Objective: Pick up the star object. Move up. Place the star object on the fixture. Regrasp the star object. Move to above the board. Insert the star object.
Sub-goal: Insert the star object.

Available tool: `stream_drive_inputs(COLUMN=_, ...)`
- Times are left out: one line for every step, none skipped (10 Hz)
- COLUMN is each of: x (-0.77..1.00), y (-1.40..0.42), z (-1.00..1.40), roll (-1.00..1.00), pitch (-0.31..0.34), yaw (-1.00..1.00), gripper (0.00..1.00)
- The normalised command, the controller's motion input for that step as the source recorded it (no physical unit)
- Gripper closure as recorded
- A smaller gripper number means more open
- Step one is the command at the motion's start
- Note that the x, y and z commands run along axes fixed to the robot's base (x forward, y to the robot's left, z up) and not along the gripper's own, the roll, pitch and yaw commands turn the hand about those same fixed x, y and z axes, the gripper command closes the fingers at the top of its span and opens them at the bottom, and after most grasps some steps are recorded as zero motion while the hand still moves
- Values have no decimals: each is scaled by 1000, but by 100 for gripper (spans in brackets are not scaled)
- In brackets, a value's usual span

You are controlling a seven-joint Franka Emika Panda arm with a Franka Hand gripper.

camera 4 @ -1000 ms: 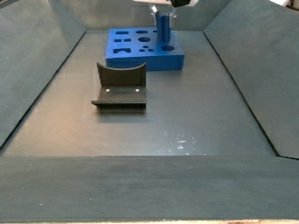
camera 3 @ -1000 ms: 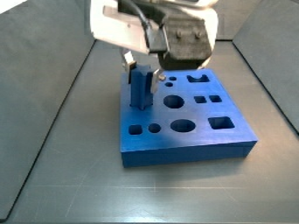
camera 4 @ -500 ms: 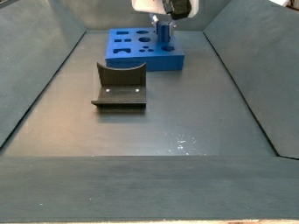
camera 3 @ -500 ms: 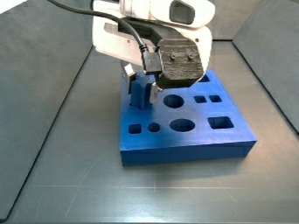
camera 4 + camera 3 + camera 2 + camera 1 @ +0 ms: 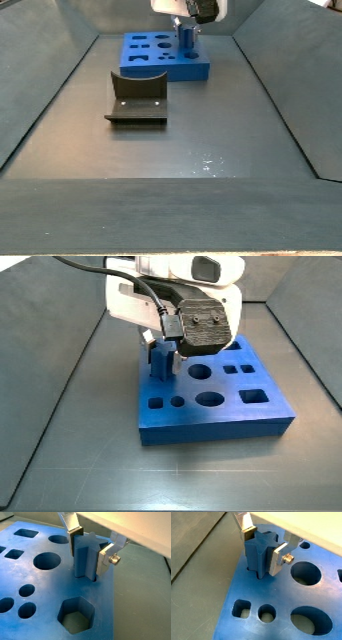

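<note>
The star object (image 5: 260, 556) stands upright with its lower end sunk into the board (image 5: 244, 619) near one edge. It also shows in the other wrist view as the star object (image 5: 83, 562) on the board (image 5: 47, 582). My gripper (image 5: 263, 548) is shut on its upper part, one silver finger on each side; the gripper (image 5: 89, 549) shows the same hold. In a side view the gripper (image 5: 163, 351) hangs low over the board (image 5: 254, 411). The fixture (image 5: 138, 98) sits in front of the board (image 5: 194, 71), apart from the gripper (image 5: 189, 35).
The board carries several open cut-outs: a hexagon (image 5: 75, 614) close by the star object, and round holes (image 5: 306, 573) beside it. Sloping grey walls (image 5: 67, 366) bound the dark floor (image 5: 201, 150) on both sides.
The gripper has come down with the star object, whose lower end has gone deeper into the board. Over the last half second almost nothing has moved.
</note>
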Motion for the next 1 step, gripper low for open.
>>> stream_drive_inputs(x=-91, y=-11, z=0, roll=3, pitch=-80, yaw=0, gripper=100)
